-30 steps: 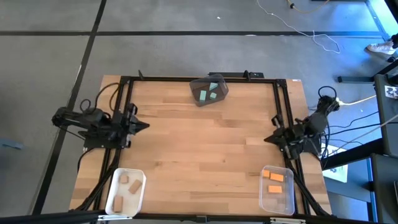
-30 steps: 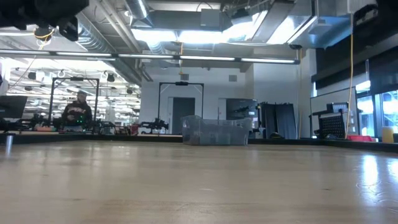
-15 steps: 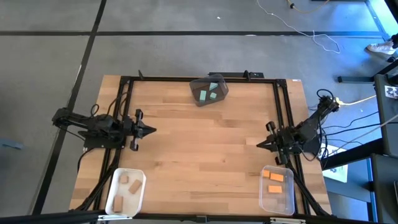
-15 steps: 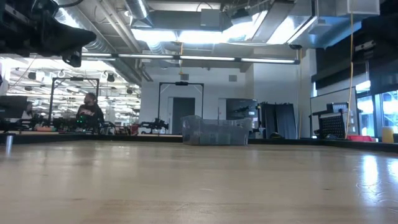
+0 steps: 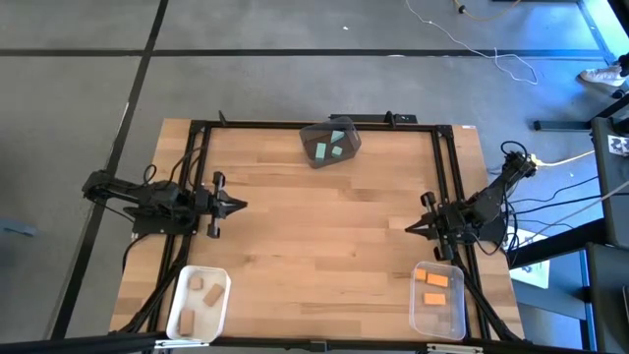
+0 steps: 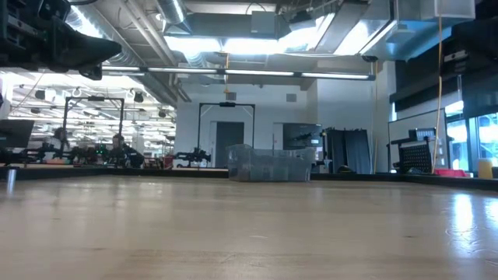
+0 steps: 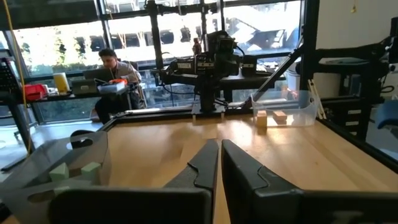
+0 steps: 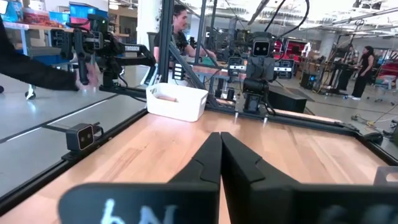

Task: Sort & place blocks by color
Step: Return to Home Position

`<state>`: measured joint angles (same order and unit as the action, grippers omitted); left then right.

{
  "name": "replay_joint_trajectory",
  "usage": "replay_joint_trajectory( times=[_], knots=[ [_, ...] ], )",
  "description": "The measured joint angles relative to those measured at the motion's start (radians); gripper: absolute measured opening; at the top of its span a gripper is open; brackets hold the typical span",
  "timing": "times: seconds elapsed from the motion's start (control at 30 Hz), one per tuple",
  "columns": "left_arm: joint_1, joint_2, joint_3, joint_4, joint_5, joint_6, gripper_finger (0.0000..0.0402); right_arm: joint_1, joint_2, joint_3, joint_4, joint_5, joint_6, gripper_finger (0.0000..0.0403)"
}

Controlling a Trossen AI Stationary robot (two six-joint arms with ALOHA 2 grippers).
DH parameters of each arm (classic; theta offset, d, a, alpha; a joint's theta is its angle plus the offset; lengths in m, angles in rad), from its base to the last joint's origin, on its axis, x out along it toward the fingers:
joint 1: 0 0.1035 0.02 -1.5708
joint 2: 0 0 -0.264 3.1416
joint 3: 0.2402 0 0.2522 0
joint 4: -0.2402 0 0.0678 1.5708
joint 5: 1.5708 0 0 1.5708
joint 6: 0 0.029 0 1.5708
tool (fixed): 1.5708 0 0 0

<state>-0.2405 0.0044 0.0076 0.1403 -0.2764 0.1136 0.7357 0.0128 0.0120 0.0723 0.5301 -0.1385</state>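
My left fingers (image 5: 241,206) hang over the left side of the desk (image 5: 324,236), pointing inward toward the middle. They are pressed narrow, tip against tip, with nothing between them. My right fingers (image 5: 409,229) hang over the right side and point back toward the left ones, well apart from them. They are pinched together in the same way and hold nothing. The open wood between my two arms carries no loose pieces. The teal blocks (image 5: 330,146) lie in the dark grey bin (image 5: 308,160), which sits tilted at the middle of the edge farthest from the other two bins. The tan blocks (image 5: 200,290) lie in the white bin (image 5: 208,322) at the corner on my left side, close beside my left arm. The orange blocks (image 5: 434,288) lie in the clear bin (image 5: 438,321) at the corner on my right side, close beside my right arm. Past my left fingers, in the wrist view, a person (image 7: 115,70) sits at a bench beyond the desk.
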Motion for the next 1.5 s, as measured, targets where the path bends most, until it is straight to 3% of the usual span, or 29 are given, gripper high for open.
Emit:
replay_joint_trajectory(
  times=[0.3, 0.73, 1.27, 1.5],
  knots=[
    [0.000, 0.000, 0.000, 0.001, 0.000, 0.001, 0.0021, 0.000, 0.000, 0.000, 0.000, 0.000, 0.000, 0.0017],
    [0.000, 0.000, 0.000, 0.002, 0.000, 0.001, 0.0001, 0.000, 0.000, 0.000, -0.001, 0.000, -0.001, 0.0018],
    [0.000, 0.000, 0.000, 0.003, 0.000, 0.001, 0.0026, 0.000, 0.000, 0.000, -0.001, 0.000, -0.001, 0.0018],
    [0.000, 0.000, 0.000, 0.003, 0.000, 0.001, 0.0019, 0.000, 0.000, 0.000, -0.001, 0.000, -0.001, 0.0018]
  ],
)
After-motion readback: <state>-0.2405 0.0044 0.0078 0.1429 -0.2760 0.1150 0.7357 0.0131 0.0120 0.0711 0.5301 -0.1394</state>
